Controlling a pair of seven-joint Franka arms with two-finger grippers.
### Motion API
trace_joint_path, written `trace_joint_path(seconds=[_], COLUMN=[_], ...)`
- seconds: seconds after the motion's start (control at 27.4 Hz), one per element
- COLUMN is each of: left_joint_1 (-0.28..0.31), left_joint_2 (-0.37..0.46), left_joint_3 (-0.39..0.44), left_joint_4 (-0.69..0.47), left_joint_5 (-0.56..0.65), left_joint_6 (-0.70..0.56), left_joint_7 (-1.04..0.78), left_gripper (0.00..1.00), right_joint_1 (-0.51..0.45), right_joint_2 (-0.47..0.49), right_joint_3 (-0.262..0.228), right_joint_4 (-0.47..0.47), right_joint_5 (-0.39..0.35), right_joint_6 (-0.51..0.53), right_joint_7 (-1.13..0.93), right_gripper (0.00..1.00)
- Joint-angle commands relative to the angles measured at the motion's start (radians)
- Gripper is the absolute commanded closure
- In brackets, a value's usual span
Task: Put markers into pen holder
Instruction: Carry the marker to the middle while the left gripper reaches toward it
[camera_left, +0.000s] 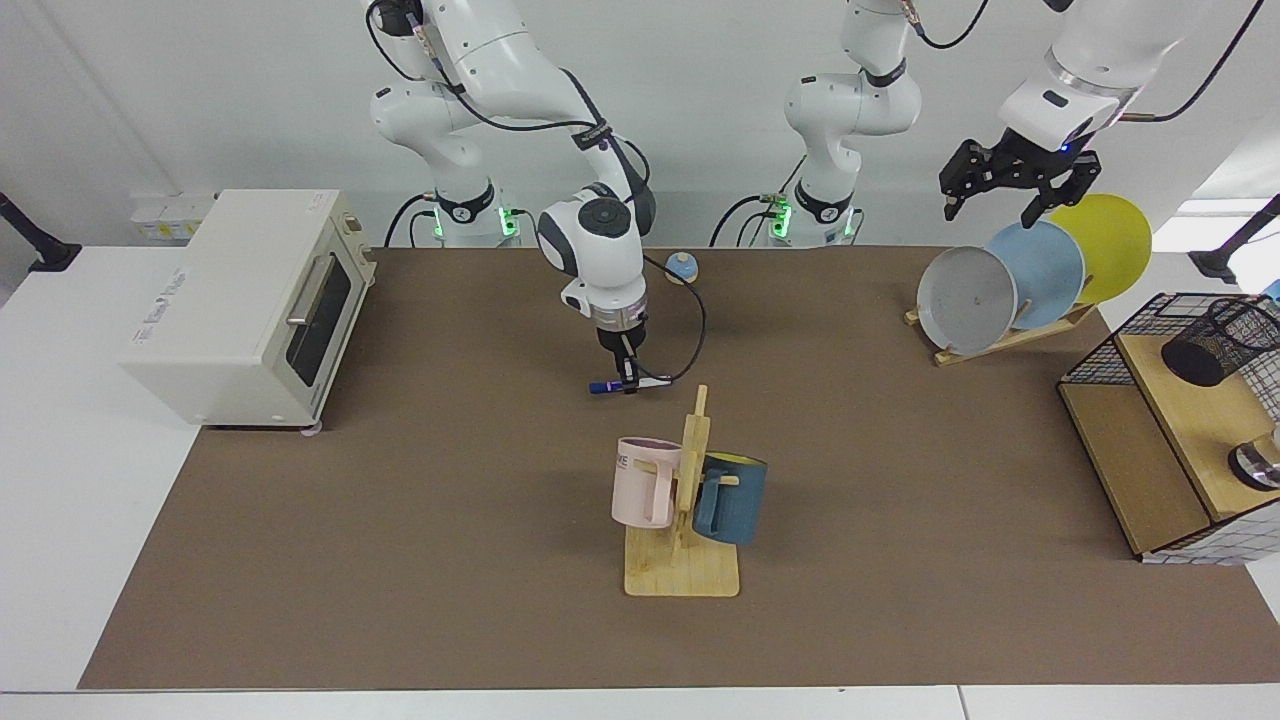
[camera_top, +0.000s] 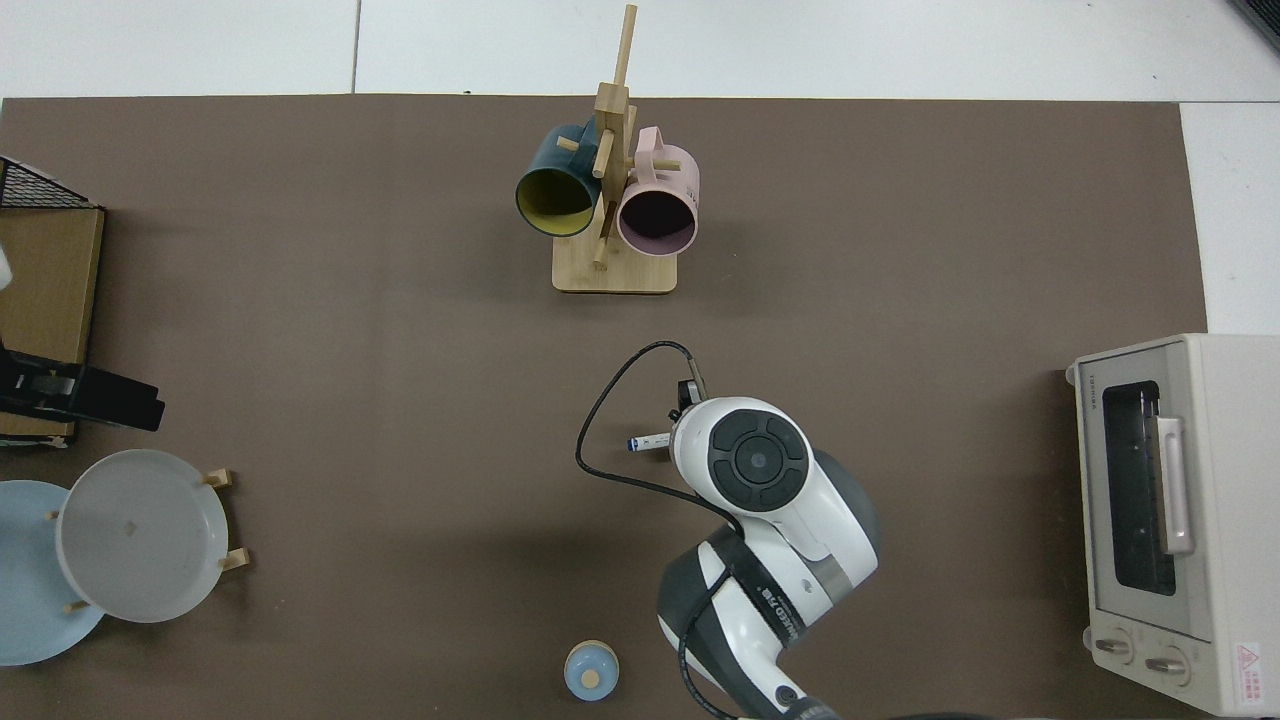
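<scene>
Mid-counter, just above the surface: marker, level, long axis left-right, clamped in right pincer. Far right: pen holder in basket, well apart. Above plates: left pincer, fingers apart, nearer holder, waiting.

My right gripper points down, clamped on the marker, which lies level just above the brown surface behind the mug rack. My left gripper waits, fingers spread, above the plates. The holder stands upright in the basket.
</scene>
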Motion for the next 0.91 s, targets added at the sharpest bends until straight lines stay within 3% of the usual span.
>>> trace_joint_path(seconds=[0.0,0.44,0.73,0.88], left_joint_1=[-0.009,-0.009,-0.011,-0.011], left_joint_2=[-0.026,-0.026,-0.026,-0.026], left_joint_3=[0.001,-0.057,-0.093,-0.128], left_joint_4=[-0.028,-0.028,-0.028,-0.030], left_joint_5=[-0.007,-0.019,-0.074,-0.076], left_joint_6=[-0.003,0.009,0.021,0.029], left_joint_7=[-0.003,-0.003,0.002,0.014], left_gripper=[0.00,0.00,0.00,0.00], right_joint_1=[-0.038,-0.055,-0.104,-0.103], right_joint_2=[-0.122,-0.226,-0.316,-0.310], right_joint_3=[0.008,0.000,-0.011,-0.008], right_joint_4=[-0.014,0.104,0.196,0.274], right_joint_5=[-0.007,0.015,0.154,0.171], right_joint_6=[-0.108,-0.346,-0.535,-0.593], right_joint_7=[-0.011,-0.076,-0.279,-0.284], right_gripper=[1.00,1.00,1.00,1.00])
